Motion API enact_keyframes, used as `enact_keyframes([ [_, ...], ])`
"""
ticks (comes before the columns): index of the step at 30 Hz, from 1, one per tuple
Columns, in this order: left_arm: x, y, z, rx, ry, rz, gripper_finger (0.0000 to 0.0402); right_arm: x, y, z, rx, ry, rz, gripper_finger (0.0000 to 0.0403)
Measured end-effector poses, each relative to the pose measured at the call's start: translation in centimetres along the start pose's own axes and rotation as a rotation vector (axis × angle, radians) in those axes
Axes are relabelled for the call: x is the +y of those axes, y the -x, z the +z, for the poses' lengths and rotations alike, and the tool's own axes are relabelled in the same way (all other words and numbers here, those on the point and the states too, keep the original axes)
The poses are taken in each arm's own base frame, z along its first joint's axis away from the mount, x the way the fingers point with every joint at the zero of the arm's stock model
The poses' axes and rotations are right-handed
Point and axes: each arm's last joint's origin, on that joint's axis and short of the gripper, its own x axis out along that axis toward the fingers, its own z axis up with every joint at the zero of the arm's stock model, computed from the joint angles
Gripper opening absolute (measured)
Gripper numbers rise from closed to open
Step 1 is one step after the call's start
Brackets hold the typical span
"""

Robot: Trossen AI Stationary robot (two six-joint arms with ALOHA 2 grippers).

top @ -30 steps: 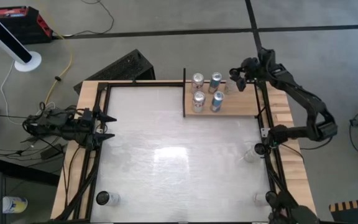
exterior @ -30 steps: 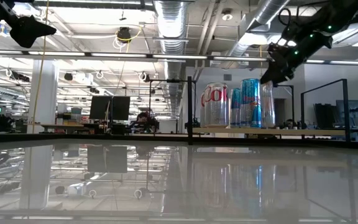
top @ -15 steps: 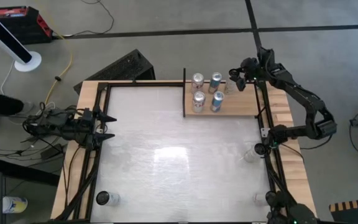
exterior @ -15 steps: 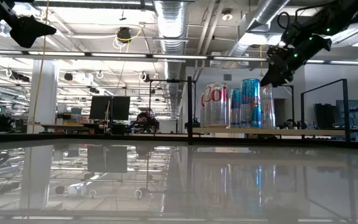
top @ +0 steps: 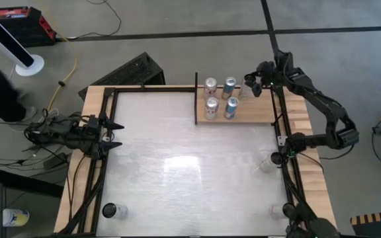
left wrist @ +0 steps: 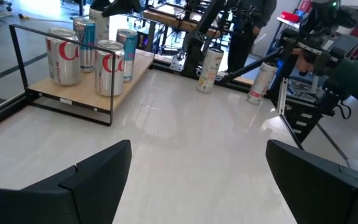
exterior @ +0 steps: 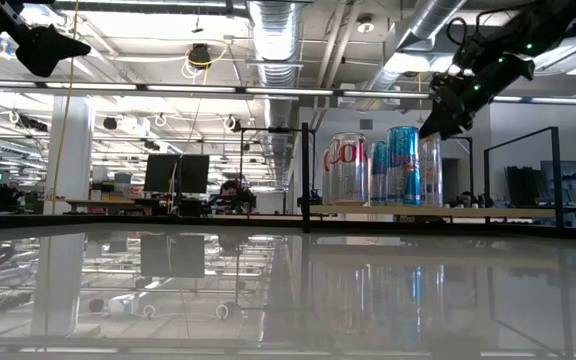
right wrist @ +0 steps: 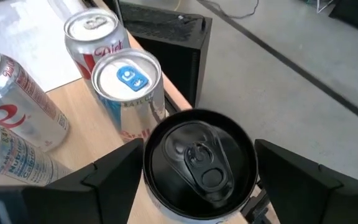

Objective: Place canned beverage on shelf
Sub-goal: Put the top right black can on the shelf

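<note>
Little has shifted since the earlier frames: the right arm has edged slightly at the upper right of the high view, and its fingers have spread a bit wider around the can.

Largest first, the white table [top: 190, 165] fills the middle of the high view. The shelf [top: 253, 112] sits at its upper right edge with five cans [top: 220, 97] standing on it.

Just right of the shelf's middle stands a black-topped can [right wrist: 199, 160], upright, long axis vertical. The right end effector [right wrist: 194, 171] reaches in at its top from the right, tilted, fingers apart on either side, apparently letting go. Any retreat looks best straight upward.

The left end effector [top: 114, 134], fingers apart, waits far off at centre left.
</note>
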Motion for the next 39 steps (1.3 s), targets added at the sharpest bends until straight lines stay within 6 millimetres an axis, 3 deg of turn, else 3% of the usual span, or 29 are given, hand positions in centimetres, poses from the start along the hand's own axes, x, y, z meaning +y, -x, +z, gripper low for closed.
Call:
enact_keyframes([
  [9,0.0,0.0,0.0,0.000,0.000,0.000,0.0357,0.7,2.3,1.1,-0.078,0.034,-0.049,0.0328],
  [13,0.0,0.0,0.0,0.000,0.000,0.000,0.0357,2.1,4.1,2.1,-0.146,0.013,-0.030,0.0329],
  [18,0.0,0.0,0.0,0.000,0.000,0.000,0.0357,5.8,6.8,4.3,-0.169,0.012,0.099,0.0327],
  [24,0.0,0.0,0.0,0.000,0.000,0.000,0.0357,12.0,10.2,5.9,-0.047,-0.055,0.289,0.0326],
  [27,0.0,0.0,0.0,0.000,0.000,0.000,0.0357,14.8,11.8,5.1,0.121,-0.125,0.313,0.0326],
  [33,0.0,-0.3,-0.5,0.019,0.000,-0.017,0.0357,19.2,14.5,1.6,0.527,-0.340,0.276,0.0326],
  [39,-0.1,-0.5,-0.6,0.022,0.005,-0.029,0.0357,23.2,16.2,-0.7,0.704,-0.420,0.170,0.0326],
])
